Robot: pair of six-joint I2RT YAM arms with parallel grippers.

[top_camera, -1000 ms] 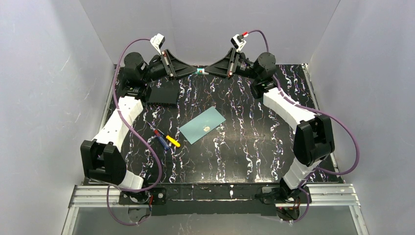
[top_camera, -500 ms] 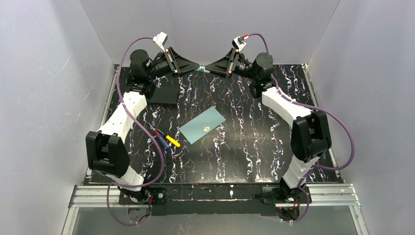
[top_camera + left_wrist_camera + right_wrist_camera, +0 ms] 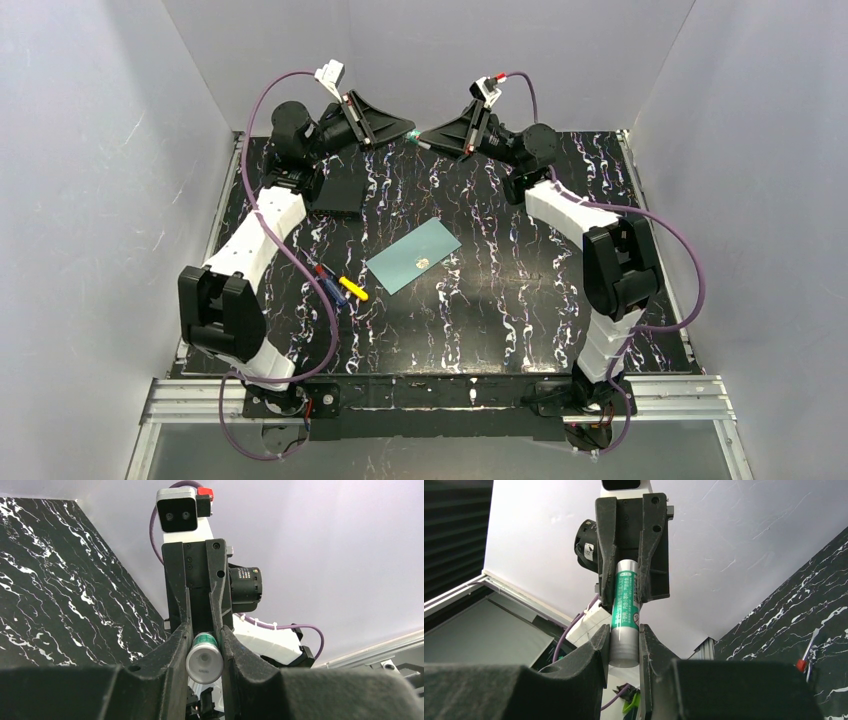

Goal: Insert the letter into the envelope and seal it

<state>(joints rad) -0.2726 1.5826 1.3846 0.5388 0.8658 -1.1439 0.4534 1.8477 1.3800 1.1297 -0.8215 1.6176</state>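
Both arms reached up at the far end of the table (image 3: 520, 300). The left gripper (image 3: 205, 645) and the right gripper (image 3: 624, 645) faced each other, tip to tip, high above the top. Between them was one green glue stick (image 3: 626, 600). Each gripper was clamped on one end of it, so the stick ran straight from one to the other, side to side.

I could not see the letter anywhere. It may have been inside the envelope (image 3: 413, 256) by then, but the pictures did not show that. The teal envelope lay flat in the middle of the table, with a small pale dot on it. It sat on a slant, its long side running from near-left to far-right. It was well apart from both grippers, down below them and closer to the arm bases. Neither arm looked clearly nearer to it.

My guess was that the arms were about to pull the cap off the stick (each one tugging its own way). After that, the arm left holding the stick would need to come down and back toward the envelope.

Some screwdrivers (image 3: 340, 285) lay to the left of the envelope. A black box (image 3: 335, 195) sat under the left arm.
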